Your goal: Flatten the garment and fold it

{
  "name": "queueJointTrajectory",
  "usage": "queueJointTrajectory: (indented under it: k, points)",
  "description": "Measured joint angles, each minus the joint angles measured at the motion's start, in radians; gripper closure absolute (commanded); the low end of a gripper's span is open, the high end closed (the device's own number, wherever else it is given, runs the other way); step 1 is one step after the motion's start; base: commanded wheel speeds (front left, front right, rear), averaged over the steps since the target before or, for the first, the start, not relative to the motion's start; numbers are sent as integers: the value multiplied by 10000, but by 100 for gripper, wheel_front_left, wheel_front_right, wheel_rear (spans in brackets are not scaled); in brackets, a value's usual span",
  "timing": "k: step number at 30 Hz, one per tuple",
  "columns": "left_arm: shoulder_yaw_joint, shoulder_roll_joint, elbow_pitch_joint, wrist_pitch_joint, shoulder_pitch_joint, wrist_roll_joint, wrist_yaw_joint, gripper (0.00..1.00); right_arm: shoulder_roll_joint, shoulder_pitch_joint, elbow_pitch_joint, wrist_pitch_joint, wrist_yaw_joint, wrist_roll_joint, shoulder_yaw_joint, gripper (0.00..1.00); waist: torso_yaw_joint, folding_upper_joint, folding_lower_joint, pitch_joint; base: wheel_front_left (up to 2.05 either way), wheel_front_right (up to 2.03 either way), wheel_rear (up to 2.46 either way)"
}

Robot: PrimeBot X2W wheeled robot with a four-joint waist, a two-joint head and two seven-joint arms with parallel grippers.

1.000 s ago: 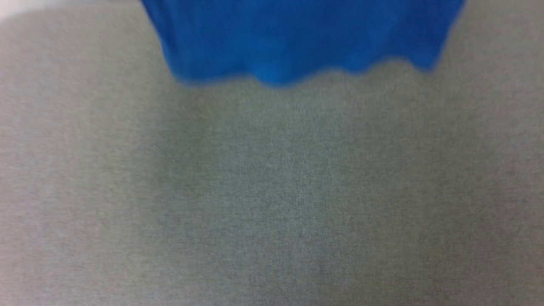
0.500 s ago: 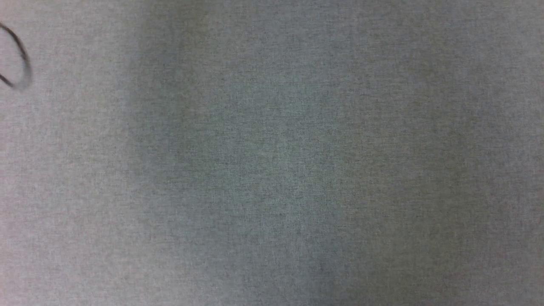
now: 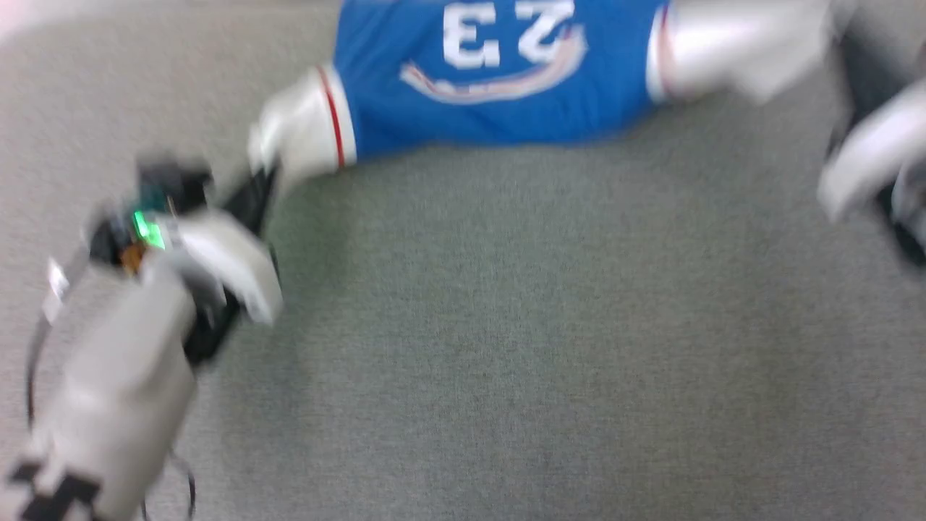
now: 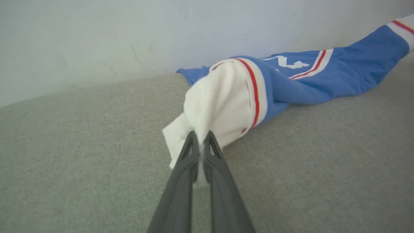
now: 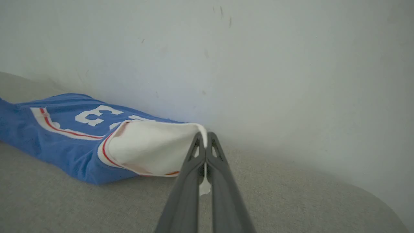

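Observation:
The garment is a blue jersey T-shirt with a white "23" print, stretched across the far side of the grey table. My left gripper is shut on the edge of its white sleeve, which has a thin red stripe. At the right, my right gripper is shut on the edge of the other white sleeve. The garment's blue body sags onto the cloth between the two sleeves. In the head view the right arm's pale casing is at the right edge, and that sleeve is at the top.
A pale wall rises right behind the garment at the table's far edge. Grey cloth covers the table's whole near half.
The head view has shifted a lot between frames, so the camera moved. A second ago a blue hem hung at the top; now the garment lies stretched with both arms in view.

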Motion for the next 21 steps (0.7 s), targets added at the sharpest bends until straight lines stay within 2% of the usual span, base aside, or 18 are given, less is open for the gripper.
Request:
queueJointTrajectory:
  k: [5, 9, 14, 16, 21]
  points:
    - [-462, 483, -1221, 466, 2256, -525, -159, 100, -1001, 2739, -1392, 589, -2, 690, 828, 100, 23, 0, -2, -975, 0, 0, 0]
    - [-738, 1214, -2458, 991, 3812, -857, -146, 100, -1783, 4561, -2378, 1047, -2, 1076, 1185, 100, 37, 0, -3, -1714, 0, 0, 0]
    - [-1108, 2211, -3802, 1348, 5180, -744, 228, 100, -2692, 6373, -2692, 1354, 0, 1108, 1432, 100, 62, 0, -2, -2493, 0, 0, 0]
    - [-1133, 2502, -4186, 1350, 5526, -711, 468, 100, -2895, 6800, -2543, 1461, 0, 986, 1402, 100, 74, 0, -2, -2741, 0, 0, 0]
    - [-1223, 2784, -4959, 1394, 6503, -882, 872, 100, -2838, 7675, -2311, 1697, 2, 1210, 982, 100, 104, 0, 0, -3257, 0, 0, 0]
